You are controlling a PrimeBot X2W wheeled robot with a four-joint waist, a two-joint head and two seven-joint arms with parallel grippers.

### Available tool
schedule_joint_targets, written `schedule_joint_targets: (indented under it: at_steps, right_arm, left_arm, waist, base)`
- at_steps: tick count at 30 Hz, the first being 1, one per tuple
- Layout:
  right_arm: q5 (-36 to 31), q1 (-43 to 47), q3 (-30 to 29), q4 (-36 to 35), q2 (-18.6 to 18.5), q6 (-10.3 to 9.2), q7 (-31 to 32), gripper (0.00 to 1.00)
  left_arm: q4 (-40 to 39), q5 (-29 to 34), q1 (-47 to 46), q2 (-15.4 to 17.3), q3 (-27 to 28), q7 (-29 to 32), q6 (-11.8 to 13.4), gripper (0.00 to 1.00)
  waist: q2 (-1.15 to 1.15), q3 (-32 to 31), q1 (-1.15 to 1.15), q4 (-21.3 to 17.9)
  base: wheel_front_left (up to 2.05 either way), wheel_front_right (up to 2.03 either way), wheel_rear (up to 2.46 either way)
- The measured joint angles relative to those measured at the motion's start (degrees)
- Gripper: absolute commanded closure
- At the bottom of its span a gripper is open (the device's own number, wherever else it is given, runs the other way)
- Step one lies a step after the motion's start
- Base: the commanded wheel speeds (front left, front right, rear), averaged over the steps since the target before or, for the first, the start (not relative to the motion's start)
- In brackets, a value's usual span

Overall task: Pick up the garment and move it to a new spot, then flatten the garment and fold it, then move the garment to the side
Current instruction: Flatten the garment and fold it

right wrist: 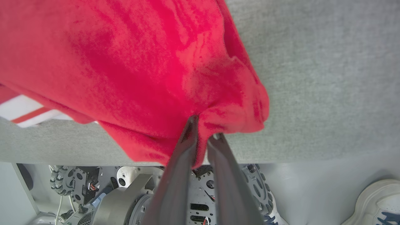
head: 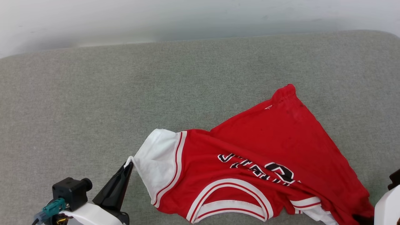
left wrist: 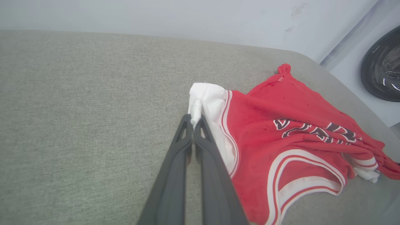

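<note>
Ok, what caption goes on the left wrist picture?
Left fingers pinching the garment's white sleeve on a grey fabric surface.

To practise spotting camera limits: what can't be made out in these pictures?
1. Head view: creases in the shirt hide its lettering.
2. Head view: the shirt's near right corner is cut off by the edge and a pale forearm.
3. Right wrist view: a shoe is cut off at the corner.

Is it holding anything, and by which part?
The jersey: left pincer pinches the white sleeve by its edge, right pincer is letting go of a red edge.
</note>
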Motion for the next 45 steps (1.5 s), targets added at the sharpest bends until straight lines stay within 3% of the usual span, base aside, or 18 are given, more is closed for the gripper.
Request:
schedule_joint_targets:
  at_steps: [10, 17, 28, 33, 41, 42, 43, 44, 45]
  right_arm:
    - [4.3, -8.0, 1.6, -8.3, -4.3, -0.01, 1.6, 0.00]
    - [1.6, -20.5, 4.8, -9.9, -2.9, 0.00, 5.3, 0.00]
    - [-10.0, -35.6, 8.3, 4.4, -3.8, 0.00, 2.4, 0.00]
    - [-13.1, -38.3, 8.2, 10.6, -5.2, 0.00, 1.3, 0.00]
    - [-14.7, -40.0, 7.7, 15.0, -6.9, -0.01, 0.2, 0.00]
    - [-14.7, -40.0, 7.9, 15.2, -7.0, -0.01, 0.5, 0.02]
    - [-14.7, -40.0, 8.0, 15.3, -7.2, -0.01, 0.6, 0.60]
    - [-14.7, -40.0, 8.2, 15.3, -7.3, -0.01, 0.7, 1.00]
    - [-14.7, -40.0, 8.3, 15.5, -7.3, -0.01, 0.7, 1.00]
  left_arm:
    - [-2.8, 1.3, -1.1, 0.1, -1.2, 0.2, 0.2, 1.00]
    - [-5.4, 2.7, -3.2, 0.5, -1.9, 0.6, 0.2, 1.00]
    - [-6.4, 4.1, -7.7, -1.3, -4.3, 0.5, -1.1, 1.00]
    - [-6.0, 4.3, -9.1, -2.4, -5.2, 0.0, -1.7, 1.00]
    - [-5.3, 4.6, -10.3, -3.2, -6.3, -0.7, -2.3, 1.00]
    - [-5.2, 4.6, -10.4, -3.3, -6.3, -0.7, -2.3, 1.00]
    - [-5.2, 4.6, -10.5, -3.3, -6.4, -0.7, -2.3, 1.00]
    - [-5.0, 4.6, -10.5, -3.3, -6.4, -0.7, -2.3, 1.00]
    - [-4.9, 4.6, -10.7, -3.4, -6.4, -0.7, -2.3, 1.00]
  waist:
    - [0.00, 1.6, 0.00, 2.2]
    - [0.00, 4.8, 0.01, 5.1]
    - [0.00, 11.6, 0.01, 11.9]
    - [0.00, 14.1, 0.01, 15.0]
    - [0.00, 17.0, 0.01, 18.3]
    - [0.00, 17.1, 0.01, 18.4]
    - [0.00, 17.1, 0.01, 18.4]
    - [0.00, 17.1, 0.01, 18.4]
    - [0.00, 17.0, 0.01, 18.4]
  base:
    - [0.00, 0.00, 0.00]
    - [0.00, 0.00, 0.00]
    - [0.00, 0.00, 0.00]
    - [0.00, 0.00, 0.00]
    - [0.00, 0.00, 0.00]
    - [0.00, 0.00, 0.00]
    - [0.00, 0.00, 0.00]
    - [0.00, 0.00, 0.00]
    - [0.00, 0.00, 0.00]
